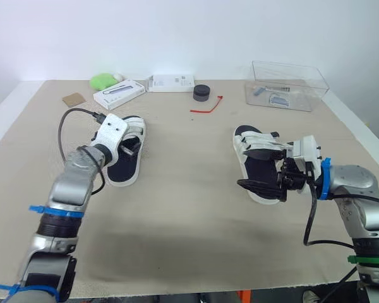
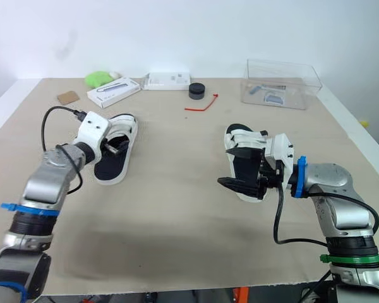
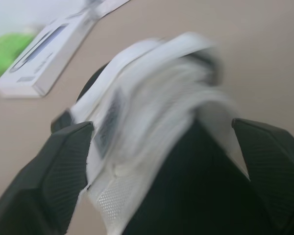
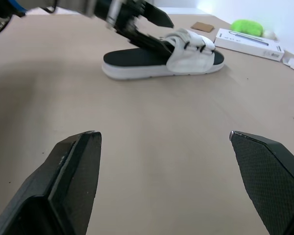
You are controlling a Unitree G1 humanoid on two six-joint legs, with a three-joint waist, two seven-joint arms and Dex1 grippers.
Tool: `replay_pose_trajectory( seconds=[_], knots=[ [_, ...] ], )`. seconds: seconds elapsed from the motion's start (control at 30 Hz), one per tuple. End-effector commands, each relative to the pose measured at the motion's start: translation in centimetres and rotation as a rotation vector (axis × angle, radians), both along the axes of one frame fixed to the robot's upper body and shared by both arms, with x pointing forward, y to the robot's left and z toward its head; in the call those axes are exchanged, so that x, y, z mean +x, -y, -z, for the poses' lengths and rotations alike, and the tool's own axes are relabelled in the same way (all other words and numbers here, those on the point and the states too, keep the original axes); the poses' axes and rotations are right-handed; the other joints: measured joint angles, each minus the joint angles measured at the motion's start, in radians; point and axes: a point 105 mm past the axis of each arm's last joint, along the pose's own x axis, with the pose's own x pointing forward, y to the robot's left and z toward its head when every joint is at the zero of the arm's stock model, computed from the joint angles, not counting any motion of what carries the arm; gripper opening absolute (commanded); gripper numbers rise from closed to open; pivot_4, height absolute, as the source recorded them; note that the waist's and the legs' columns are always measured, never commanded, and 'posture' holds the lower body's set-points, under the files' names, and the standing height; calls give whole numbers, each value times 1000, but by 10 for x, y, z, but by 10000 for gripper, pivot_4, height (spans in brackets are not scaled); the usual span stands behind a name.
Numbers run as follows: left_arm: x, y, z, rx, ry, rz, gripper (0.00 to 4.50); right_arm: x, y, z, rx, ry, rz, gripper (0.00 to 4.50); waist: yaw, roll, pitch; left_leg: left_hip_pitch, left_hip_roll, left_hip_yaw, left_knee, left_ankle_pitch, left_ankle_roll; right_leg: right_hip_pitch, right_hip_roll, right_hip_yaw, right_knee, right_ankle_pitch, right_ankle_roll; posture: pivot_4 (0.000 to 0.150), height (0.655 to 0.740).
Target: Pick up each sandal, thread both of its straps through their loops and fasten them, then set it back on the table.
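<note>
Two sandals, both flat on the desk (image 1: 183, 214), toes toward 12 o'clock. Left sandal (image 1: 121, 168) sits at 9 o'clock of desk centre, right sandal (image 1: 247, 139) at 3 o'clock. Left hand (image 1: 129, 149) is over the left sandal's white strap, fingers spread wide, one either side of the strap. Can't tell contact, wrist view is blurred. Right hand (image 1: 246, 168) points from 3 toward 9 o'clock over the right sandal's heel half, fingers wide apart, gripping nothing. Far edge: clear box (image 1: 287, 85) at 1 o'clock, black puck (image 1: 201, 93) and red tie (image 1: 207, 106) at 12, white box (image 1: 119, 94) at 11.
</note>
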Motion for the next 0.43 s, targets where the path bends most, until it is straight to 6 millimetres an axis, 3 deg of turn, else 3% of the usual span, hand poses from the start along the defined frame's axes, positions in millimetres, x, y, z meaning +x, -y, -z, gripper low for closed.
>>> replay_pose_trajectory(
  seconds=[0.03, 0.2, 0.33, 0.43],
  knots=[
    [-36, 6, -38, -76, 50, 273, 44621, 2, 5, -18, 94, -40, 20, 45000, -1, 0, 0, 0, 1, 1, 0, 0, 0, 0, 0, 0, 1, 0, -1, 1500, 7400],
    [-60, -7, -41, -137, 23, 416, 44621, 6, 10, -23, 79, 1, 52, 45000, 0, 0, 0, 3, 1, 1, 0, 0, 0, 1, 0, 0, 2, -2, -2, 1500, 7400],
    [-69, 2, -11, -80, -36, 510, 44621, -11, 12, -8, -19, 40, 4, 45000, 4, 0, 0, 3, 0, 0, 0, 1, -1, 2, 2, 0, 2, -5, 1, 1500, 7400],
    [-67, 6, -6, -92, -56, 538, 44621, -23, 12, 6, -59, 11, -32, 45000, 5, 0, 0, 3, 0, -1, 0, 1, -1, 3, 1, 0, 2, -6, 3, 1500, 7400]
  ],
)
